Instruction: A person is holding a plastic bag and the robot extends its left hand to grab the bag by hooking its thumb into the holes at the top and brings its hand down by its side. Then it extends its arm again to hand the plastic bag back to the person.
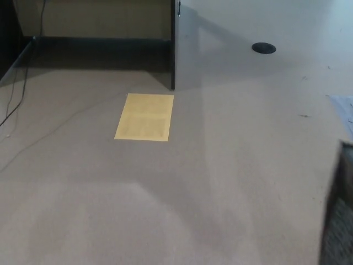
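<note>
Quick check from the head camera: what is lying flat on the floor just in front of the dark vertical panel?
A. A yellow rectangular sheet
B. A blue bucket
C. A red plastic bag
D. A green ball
A: a yellow rectangular sheet lies flat on the floor just below the foot of the dark panel; no red bag, blue bucket or green ball shows.

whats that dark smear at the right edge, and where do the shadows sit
Head view: a dark shape at the lower right edge is motion-blurred, too soft to identify. Soft shadows cross the floor below the yellow sheet; the sheet itself is sharp.
</note>
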